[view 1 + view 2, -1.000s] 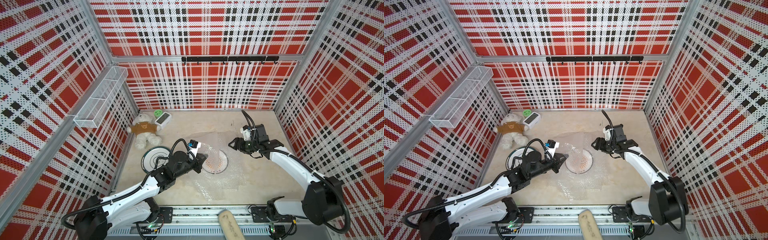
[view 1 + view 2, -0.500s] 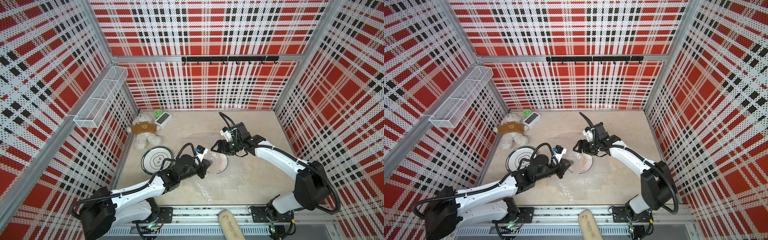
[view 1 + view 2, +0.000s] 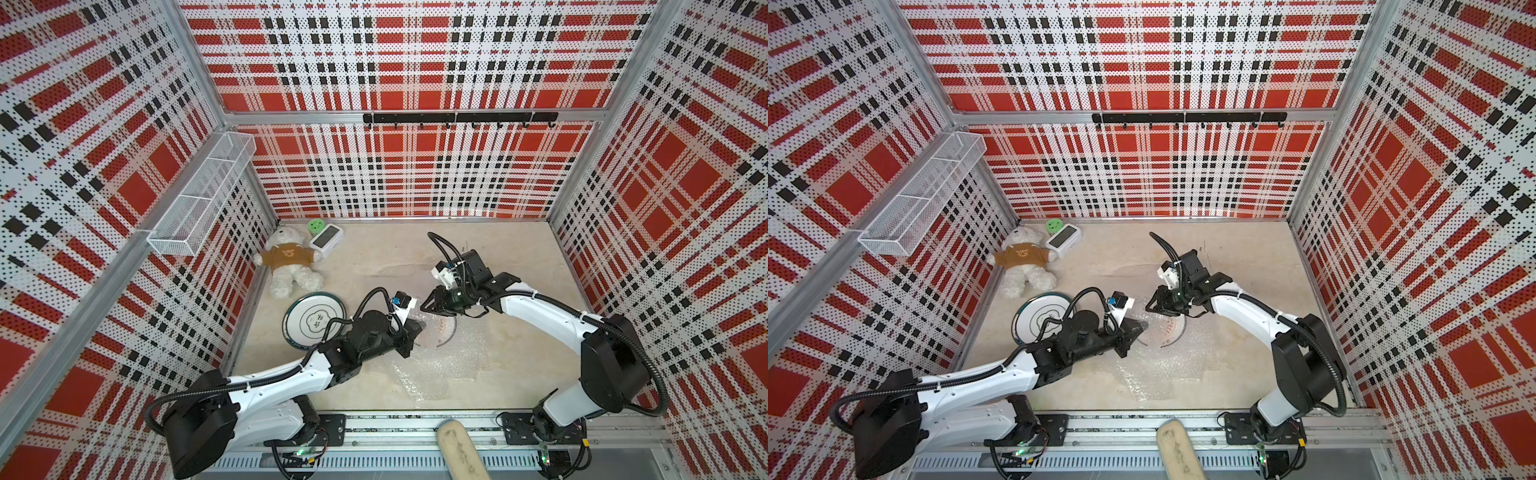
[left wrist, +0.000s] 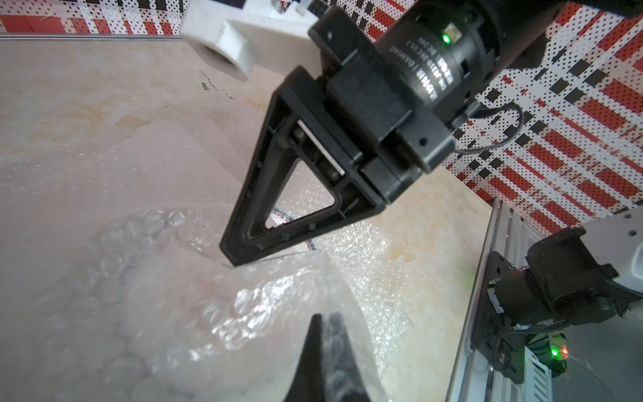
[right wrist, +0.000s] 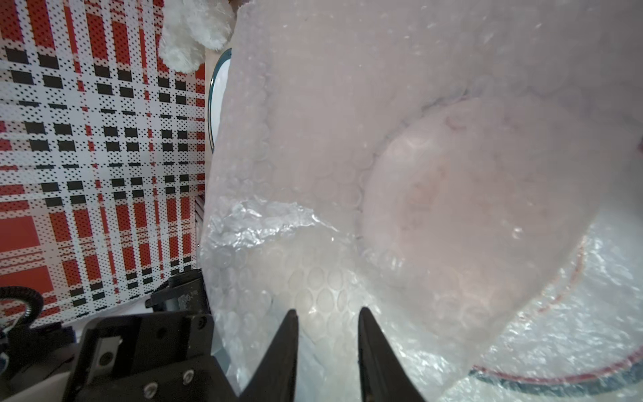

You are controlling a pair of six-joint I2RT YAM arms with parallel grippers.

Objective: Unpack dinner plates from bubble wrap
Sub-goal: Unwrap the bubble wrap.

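A bare white dinner plate (image 3: 314,318) with a dark emblem lies flat at the left. A second dinner plate (image 3: 442,332) (image 3: 1165,332) with pinkish-red marks lies under the bubble wrap (image 3: 436,370) (image 3: 1154,374). My left gripper (image 3: 415,328) (image 4: 322,318) is shut on a lifted fold of the wrap at that plate's left edge. My right gripper (image 3: 424,307) (image 5: 327,313) hangs just behind it, tips nearly meeting the left one. Its jaws stand a little apart, with bubble wrap (image 5: 313,139) across the gap. The plate's red-and-dark rim (image 5: 556,377) shows through the film.
A teddy bear (image 3: 291,262), a white clock (image 3: 326,241) and a green round thing (image 3: 316,226) sit in the back left corner. A wire basket (image 3: 203,195) hangs on the left wall, a hook rail (image 3: 457,118) on the back wall. A beige object (image 3: 457,453) lies on the front rail.
My right gripper has swung left over the wrapped plate to meet the left gripper, and its jaws have narrowed. My left gripper has kept its hold on the wrap and shifted slightly right.
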